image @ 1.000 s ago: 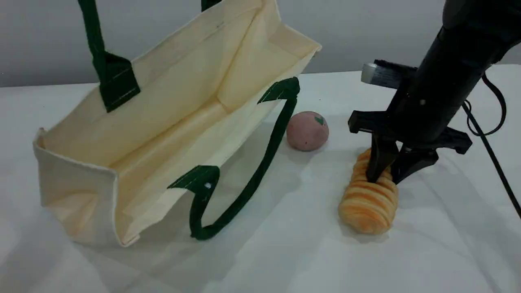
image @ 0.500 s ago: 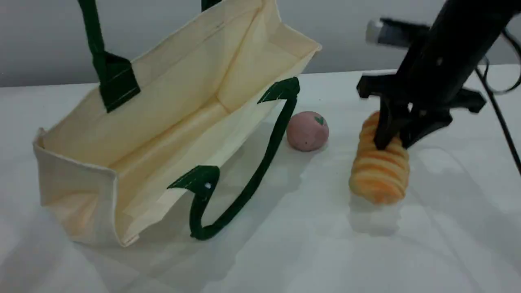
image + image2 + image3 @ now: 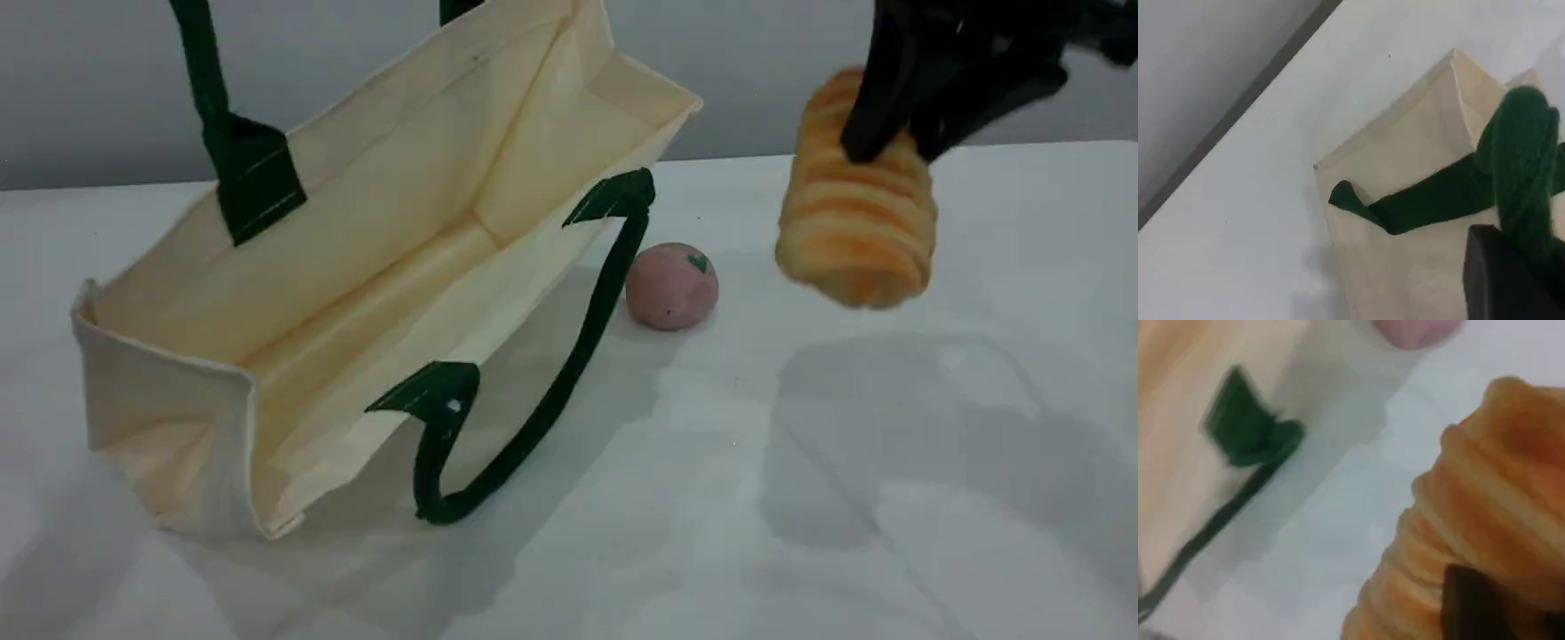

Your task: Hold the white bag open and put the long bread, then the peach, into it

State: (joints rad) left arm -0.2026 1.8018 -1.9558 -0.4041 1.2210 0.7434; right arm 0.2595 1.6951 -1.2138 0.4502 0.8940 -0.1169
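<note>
The white bag (image 3: 373, 231) lies on its side at the left, its mouth gaping toward me. Its upper green handle (image 3: 203, 80) is pulled taut upward past the top edge. In the left wrist view that handle (image 3: 1521, 173) runs along the dark fingertip of my left gripper (image 3: 1518, 257), which is shut on it. My right gripper (image 3: 898, 142) is shut on the long bread (image 3: 855, 218) and holds it in the air at the upper right, tilted down. The bread (image 3: 1485, 533) fills the lower right of the right wrist view. The peach (image 3: 671, 286) rests on the table beside the bag's lower handle (image 3: 542, 409).
A white cloth covers the table (image 3: 800, 498), with a grey wall behind it. The bag's lower handle loops out over the table in front of the mouth. The bread's shadow falls on the cloth at the right.
My right gripper has lifted the long bread off the table, rising well above it and drifting slightly right. The bag, its handles and the peach have stayed put.
</note>
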